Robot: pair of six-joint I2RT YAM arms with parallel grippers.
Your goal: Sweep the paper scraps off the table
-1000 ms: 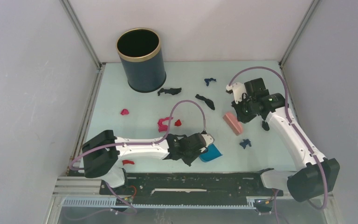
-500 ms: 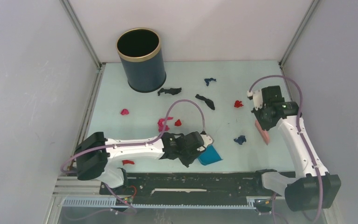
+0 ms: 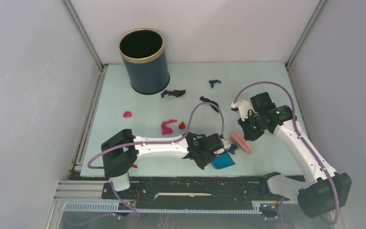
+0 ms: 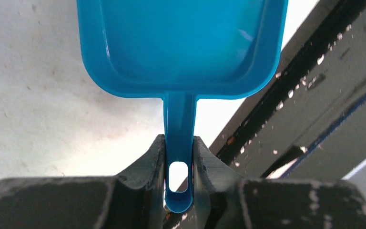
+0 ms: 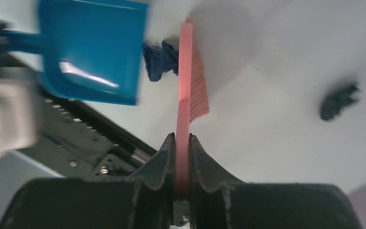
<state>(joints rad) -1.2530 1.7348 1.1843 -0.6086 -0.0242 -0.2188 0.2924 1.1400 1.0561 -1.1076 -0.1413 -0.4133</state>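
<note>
The left gripper [image 4: 178, 141] clamps the dustpan [image 4: 181, 43] by its handle, the right gripper [image 5: 182, 138] the brush [image 5: 190, 81] — plain only from the wrists. Overhead alone shows scraps [image 3: 167, 127] scattered toward the bin [image 3: 143, 62].

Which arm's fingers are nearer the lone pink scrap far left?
Left. Left fingers, holding the dustpan, sit right of the pink scrap; right fingers, holding the brush, farther right.
</note>
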